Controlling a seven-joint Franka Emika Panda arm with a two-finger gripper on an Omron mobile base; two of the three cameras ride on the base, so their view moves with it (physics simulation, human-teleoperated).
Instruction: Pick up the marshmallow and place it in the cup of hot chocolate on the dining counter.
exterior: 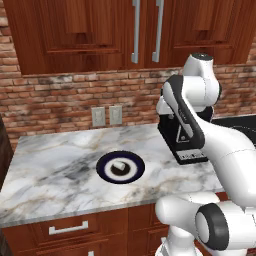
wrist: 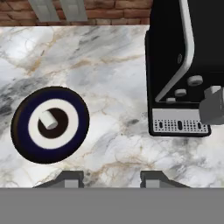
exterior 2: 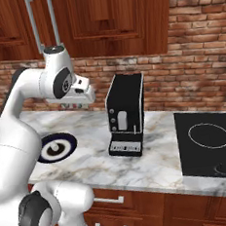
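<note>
Closest to the hand camera, the two-finger gripper (wrist: 112, 178) has its dark tips spread apart with nothing between them, hovering high over the small marble counter (wrist: 118, 87). The tiny white marshmallow (wrist: 49, 122) sits mid-plate on the round dark-blue plate with a white ring (wrist: 73, 114), left of the black coffee machine (wrist: 183, 65). I'd shift left, centre over it, drop straight, pinch gently.

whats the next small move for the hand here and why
Probably shift the hand sideways toward the plate and lower it over the marshmallow. In the hand view the marshmallow lies in the plate's dark centre, off to the left of the fingertips, nothing sits between them, and the hand is high above the counter beside the coffee machine.
</note>
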